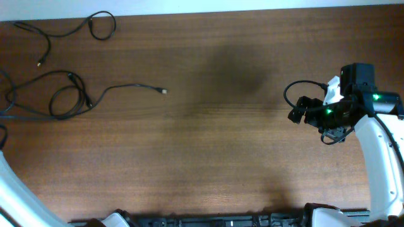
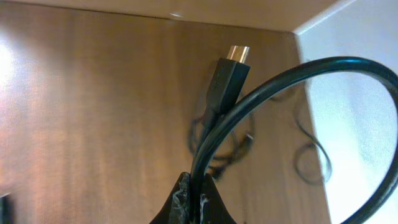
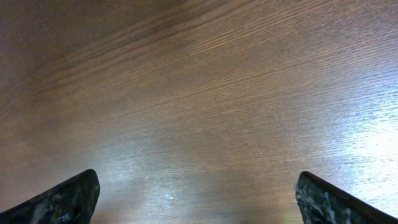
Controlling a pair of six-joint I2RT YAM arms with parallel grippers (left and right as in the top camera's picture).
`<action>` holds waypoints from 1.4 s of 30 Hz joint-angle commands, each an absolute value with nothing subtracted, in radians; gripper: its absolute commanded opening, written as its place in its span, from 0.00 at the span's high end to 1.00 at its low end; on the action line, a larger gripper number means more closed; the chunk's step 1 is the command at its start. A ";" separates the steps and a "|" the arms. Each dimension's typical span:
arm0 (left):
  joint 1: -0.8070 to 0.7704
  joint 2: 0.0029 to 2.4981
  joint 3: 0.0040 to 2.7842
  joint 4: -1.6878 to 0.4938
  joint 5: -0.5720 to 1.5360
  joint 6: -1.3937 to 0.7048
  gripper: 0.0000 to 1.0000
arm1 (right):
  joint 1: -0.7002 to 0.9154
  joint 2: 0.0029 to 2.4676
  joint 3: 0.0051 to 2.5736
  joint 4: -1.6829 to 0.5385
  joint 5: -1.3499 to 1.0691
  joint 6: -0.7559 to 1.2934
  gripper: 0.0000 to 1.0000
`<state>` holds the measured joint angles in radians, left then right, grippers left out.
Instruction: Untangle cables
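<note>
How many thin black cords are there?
3: one thin black cord at the wooden table's top-left edge, one looped below, one pinched in the left gripper. Parts may be hidden.

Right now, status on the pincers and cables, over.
Left pincer shut on one cable. Right pincer open above table, empty. Two cables loose at far left. Nothing blocking them.

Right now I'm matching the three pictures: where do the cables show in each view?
Overhead: cables lie loose at upper left.
Left wrist: one cable clamped in the left pincer, centre bottom; more loops behind on the table.
Right wrist: none; the open right pincer over bare wood.
Shared landmark: the brown wooden table, in all three.
</note>
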<state>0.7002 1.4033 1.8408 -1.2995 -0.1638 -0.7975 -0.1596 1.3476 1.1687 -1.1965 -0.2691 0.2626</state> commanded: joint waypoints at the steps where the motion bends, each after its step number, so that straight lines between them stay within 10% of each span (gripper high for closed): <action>1: 0.762 1.412 1.737 -1.291 -0.273 -0.902 1.00 | -0.164 1.349 1.165 -1.196 -0.257 0.268 0.02; 14: 0.915 1.728 1.324 -1.021 -0.364 -0.953 0.94 | -0.164 1.349 1.165 -1.196 -0.257 0.268 0.02; 18: 0.920 1.853 1.324 -0.995 -0.353 -0.909 0.71 | -0.164 1.349 1.165 -1.196 -0.257 0.268 0.02; 27: 0.903 1.887 1.348 -0.822 0.274 -0.424 0.51 | -0.164 1.349 1.165 -1.196 -0.257 0.268 0.02; 32: 0.667 1.887 1.348 -0.725 0.619 -0.059 0.40 | -0.164 1.349 1.165 -1.196 -0.257 0.268 0.02; 42: 0.131 2.009 1.348 -0.485 0.052 0.158 0.11 | -0.164 1.349 1.165 -1.196 -0.257 0.268 0.02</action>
